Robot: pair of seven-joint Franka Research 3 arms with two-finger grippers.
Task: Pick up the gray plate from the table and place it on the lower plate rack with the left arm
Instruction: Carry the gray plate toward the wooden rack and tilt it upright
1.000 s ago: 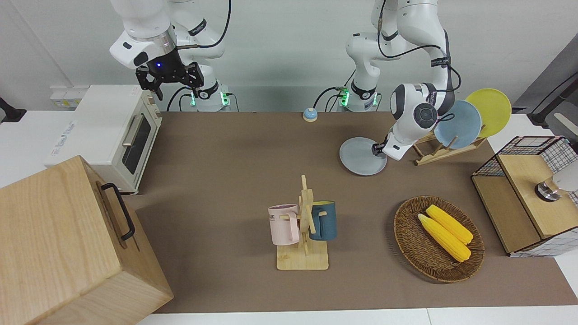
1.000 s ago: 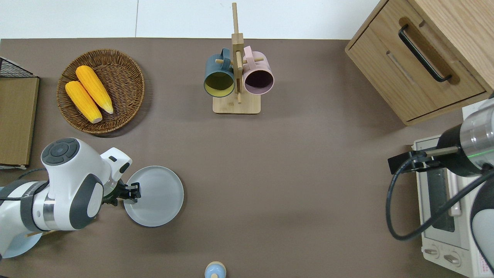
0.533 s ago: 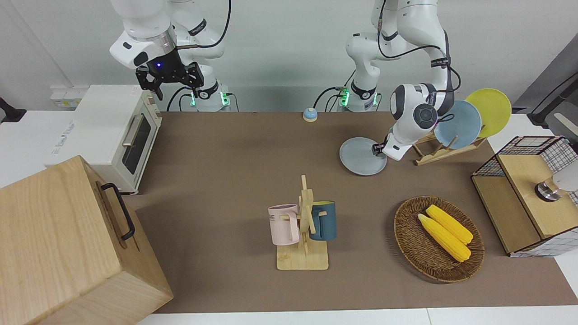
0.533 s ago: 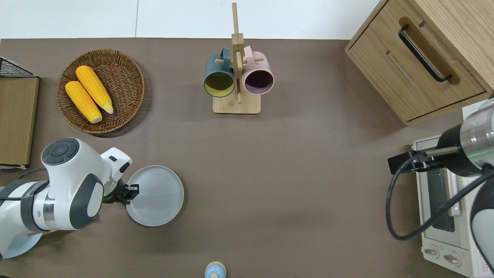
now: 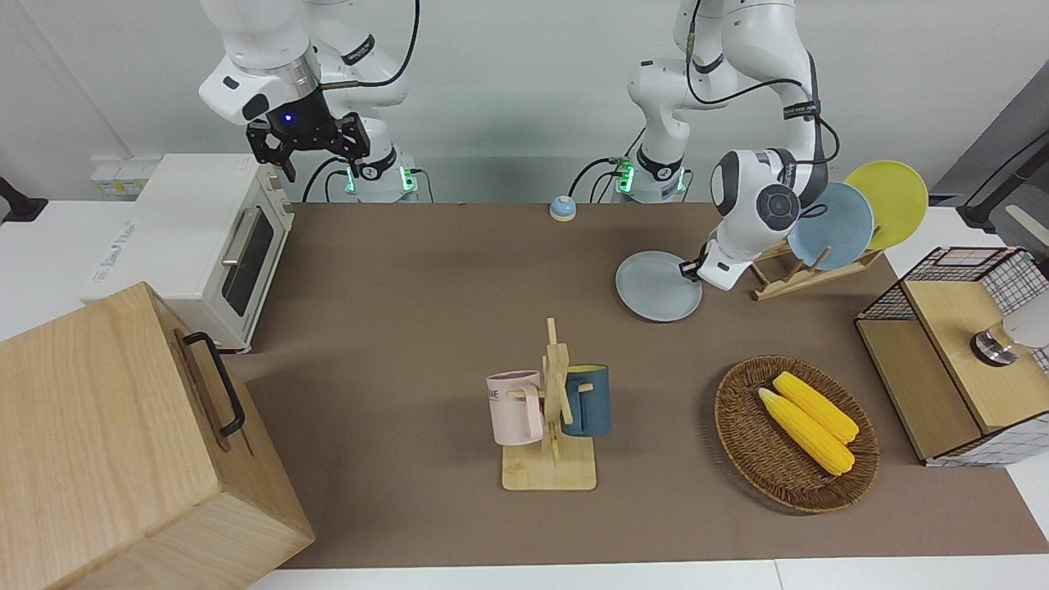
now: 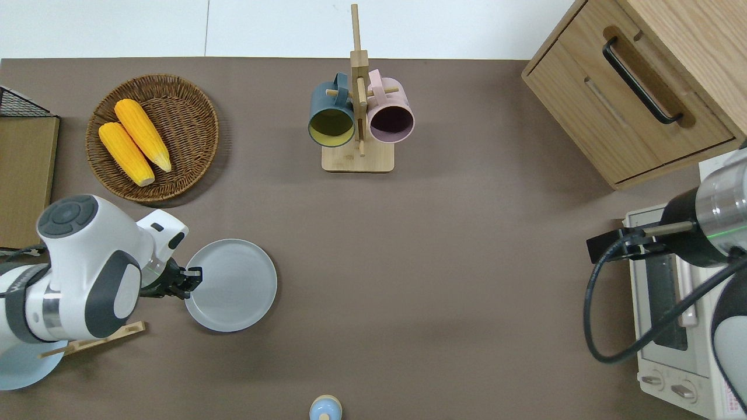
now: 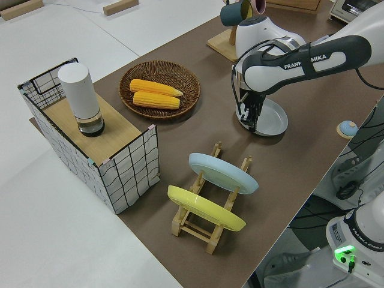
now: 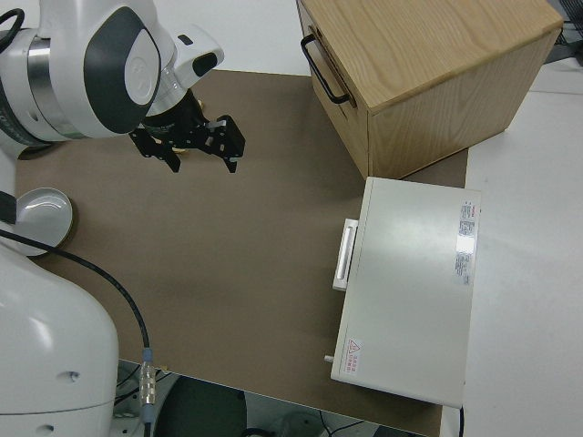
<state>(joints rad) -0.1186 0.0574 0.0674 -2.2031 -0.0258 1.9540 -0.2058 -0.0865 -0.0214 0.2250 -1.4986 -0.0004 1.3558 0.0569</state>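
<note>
The gray plate (image 6: 233,286) (image 5: 656,287) (image 7: 273,117) hangs low over the brown table (image 6: 420,280), its rim pinched by my left gripper (image 6: 189,280) (image 5: 687,268) (image 7: 253,123), which is shut on the edge toward the left arm's end. The light-wood plate rack (image 5: 807,270) (image 7: 204,222) stands beside it, toward the left arm's end of the table. It holds a sky-blue plate (image 5: 832,225) (image 7: 222,172) and a yellow plate (image 5: 889,201); its low end with bare pegs (image 7: 217,149) is free. The right arm is parked, its gripper (image 8: 196,146) (image 5: 307,143) open.
A wicker basket (image 6: 195,108) with two corn cobs lies farther from the robots than the plate. A mug tree (image 6: 359,116) stands mid-table. A wire-sided box (image 5: 959,352), a wooden cabinet (image 6: 636,87), a toaster oven (image 6: 671,303) and a small bell (image 6: 325,406) line the edges.
My left gripper has shut on the gray plate's rim. The right arm has stayed still.
</note>
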